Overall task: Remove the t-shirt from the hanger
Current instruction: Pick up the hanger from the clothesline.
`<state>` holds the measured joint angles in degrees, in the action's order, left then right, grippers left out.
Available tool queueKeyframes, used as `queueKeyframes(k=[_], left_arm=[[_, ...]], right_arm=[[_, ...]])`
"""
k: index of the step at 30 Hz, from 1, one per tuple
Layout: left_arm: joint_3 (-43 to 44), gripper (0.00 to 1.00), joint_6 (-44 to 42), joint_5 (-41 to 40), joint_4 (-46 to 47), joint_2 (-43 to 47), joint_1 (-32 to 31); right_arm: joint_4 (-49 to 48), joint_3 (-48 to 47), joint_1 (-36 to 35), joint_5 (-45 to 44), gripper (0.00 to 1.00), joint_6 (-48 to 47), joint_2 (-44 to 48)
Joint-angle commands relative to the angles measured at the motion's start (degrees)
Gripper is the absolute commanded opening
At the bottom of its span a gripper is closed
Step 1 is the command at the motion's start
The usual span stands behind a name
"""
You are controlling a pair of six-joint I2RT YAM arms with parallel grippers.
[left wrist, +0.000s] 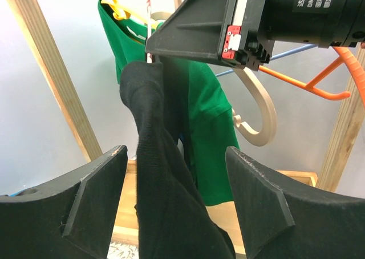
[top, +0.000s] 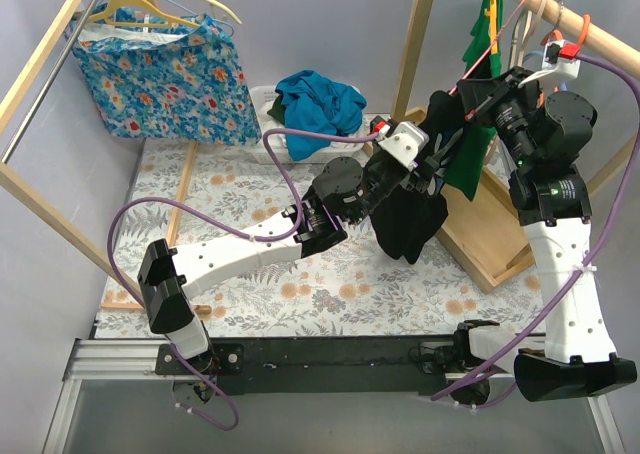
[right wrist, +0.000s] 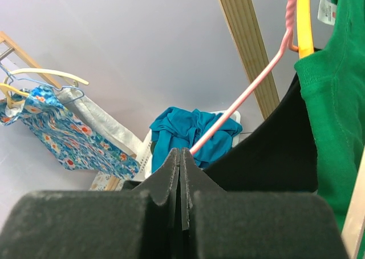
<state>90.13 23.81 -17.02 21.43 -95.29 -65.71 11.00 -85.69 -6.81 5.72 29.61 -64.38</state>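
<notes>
Top view: black t-shirt hangs just at 3 o'clock of centre, between both arms

Left wrist: left gripper released, fingers spread either side of t-shirt, not pinching

Right wrist: right gripper clenched; pink hanger rises toward 1 o'clock from beside its tips, grasp uncertain

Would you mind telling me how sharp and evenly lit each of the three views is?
Top view: soft, even light, sharp throughout, though the black t-shirt reads as a featureless dark mass. Left wrist view: the green shirt is crisp; the left gripper looks slightly soft at the bottom edge. Right wrist view: the right gripper is a dim, grainy foreground; the blue cloth behind is clear.
</notes>
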Motion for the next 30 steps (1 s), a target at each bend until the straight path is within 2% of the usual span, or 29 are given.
queueKeyframes(k=[1, 6, 10, 11, 14, 23, 30], left_arm=[[0.84, 0.69, -0.61, 0.93, 0.72, 1.24, 0.41], [1.63, 0.70, -2.27, 0.23, 0.72, 1.33, 0.41], [3.47, 0.75, -2.98, -0.39, -0.60, 1.59, 0.41], [4.35, 0.76, -2.98, -0.39, -1.30, 1.68, 0.41], [5.58, 0.79, -2.81, -0.30, -2.53, 2.12, 0.41], [5.32, 0.82, -1.84, 0.49, -3.94, 3.79, 0.41], [11.46, 0.82, 0.18, 0.93, -9.11, 0.72, 0.32]], right_arm=[[-5.20, -0.62, 0.39, -0.35, 0.01, -1.57, 0.83], [-4.06, -1.85, 0.30, -0.44, 0.01, -3.32, 1.54], [-0.56, -1.33, 0.39, -0.88, 0.03, -5.78, 3.11], [-0.29, 0.42, 0.39, -1.23, 0.22, -6.57, 3.73], [0.85, 3.42, 0.39, -3.15, 0.42, -9.30, 7.15], [4.11, 9.05, 0.39, -3.96, 0.45, -14.66, 16.39], [9.82, 14.40, 0.31, -4.31, 0.45, -16.24, 22.63]])
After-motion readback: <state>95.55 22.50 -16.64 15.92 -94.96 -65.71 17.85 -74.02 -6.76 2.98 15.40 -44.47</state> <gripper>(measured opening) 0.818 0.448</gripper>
